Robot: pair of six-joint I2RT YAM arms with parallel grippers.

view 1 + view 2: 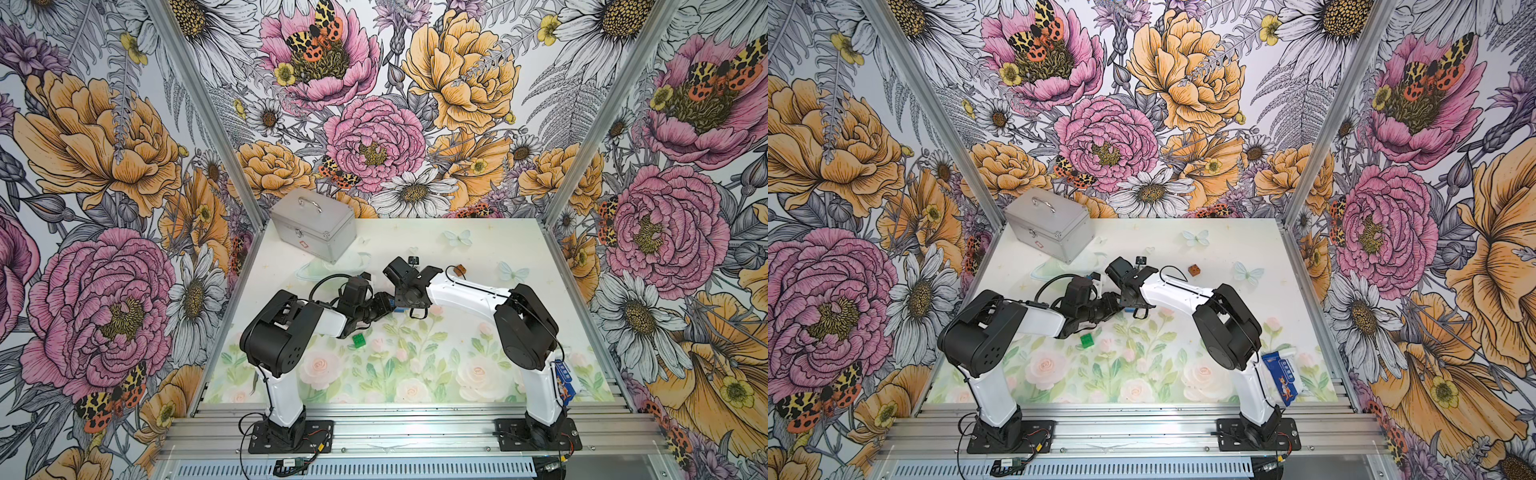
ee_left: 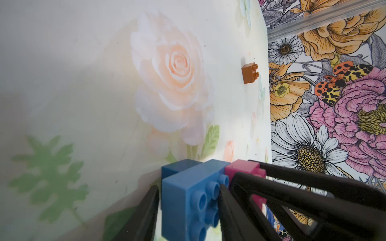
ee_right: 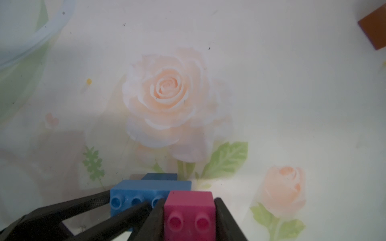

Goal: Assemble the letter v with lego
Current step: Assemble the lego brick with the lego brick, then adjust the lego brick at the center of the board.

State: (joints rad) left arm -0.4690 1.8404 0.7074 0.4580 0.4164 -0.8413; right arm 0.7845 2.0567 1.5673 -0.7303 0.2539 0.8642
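- Both claws are meeting near the centre of the counter [image 1: 478, 232], closing around a joined lego cluster [image 1: 399, 309].
- The right claw [image 3: 189, 200] is grasping the cluster's pink brick [image 3: 189, 212], its fingers [image 3: 221, 208] pressing flush on both sides.
- The left claw [image 2: 188, 187] is flanking the light blue brick [image 2: 188, 208]; I cannot tell whether it is gripping or released.
- A dark blue brick [image 2: 177, 164] is sitting joined behind the light blue one.
- A loose green brick [image 1: 359, 340] is lying at 8 o'clock from the cluster, and a brown brick [image 1: 460, 271] at 2 o'clock.
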